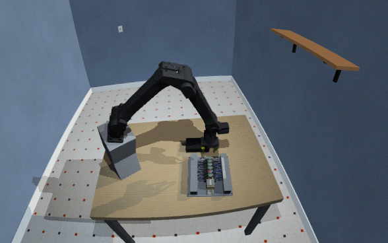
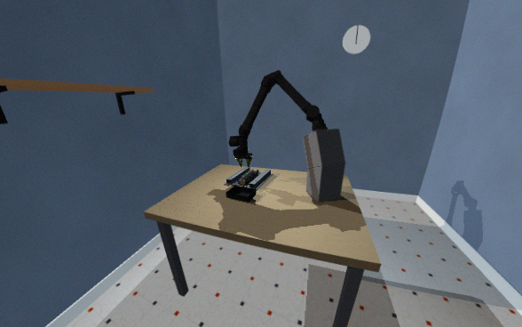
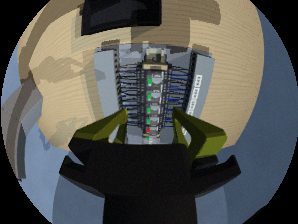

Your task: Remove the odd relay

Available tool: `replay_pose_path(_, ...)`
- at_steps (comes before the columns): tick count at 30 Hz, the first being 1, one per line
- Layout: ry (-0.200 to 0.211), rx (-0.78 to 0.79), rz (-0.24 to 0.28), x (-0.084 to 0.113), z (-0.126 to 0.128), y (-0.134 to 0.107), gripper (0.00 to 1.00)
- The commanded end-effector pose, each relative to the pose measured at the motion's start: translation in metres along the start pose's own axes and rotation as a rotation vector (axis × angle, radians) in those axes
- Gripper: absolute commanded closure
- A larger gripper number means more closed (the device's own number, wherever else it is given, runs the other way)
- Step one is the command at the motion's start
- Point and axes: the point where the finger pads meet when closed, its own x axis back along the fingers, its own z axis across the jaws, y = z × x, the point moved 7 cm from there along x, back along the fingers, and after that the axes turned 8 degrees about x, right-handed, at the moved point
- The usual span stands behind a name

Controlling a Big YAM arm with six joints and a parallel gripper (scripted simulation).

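Matt wooden table (image 1: 158, 185), black tray (image 3: 123, 8)

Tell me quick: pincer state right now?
Pincer: open, holding nothing, fingers either side of the red-button relay without gripping it.

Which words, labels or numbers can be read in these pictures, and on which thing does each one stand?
No text can be read in any view.
Relay board: the pale side strip carries faint marks, too small and blurred to read.
Wall clock: a plain face with one dark hand, no numbers.
Wall plate: no marking that can be made out.
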Motion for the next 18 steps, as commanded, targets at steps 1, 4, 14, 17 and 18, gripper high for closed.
replay_pose_path(1, -0.021, -0.033, 0.0, 0.005, -0.015, 0.01, 0.41)
replay_pose_path(4, -0.032, -0.042, 0.001, 0.009, -0.019, 0.01, 0.41)
replay_pose_path(14, -0.042, -0.059, 0.002, 0.015, -0.019, 0.002, 0.41)
replay_pose_path(17, -0.043, -0.06, 0.002, 0.015, -0.019, 0.0, 0.41)
replay_pose_path(18, -0.043, -0.06, 0.002, 0.016, -0.018, 0.0, 0.41)
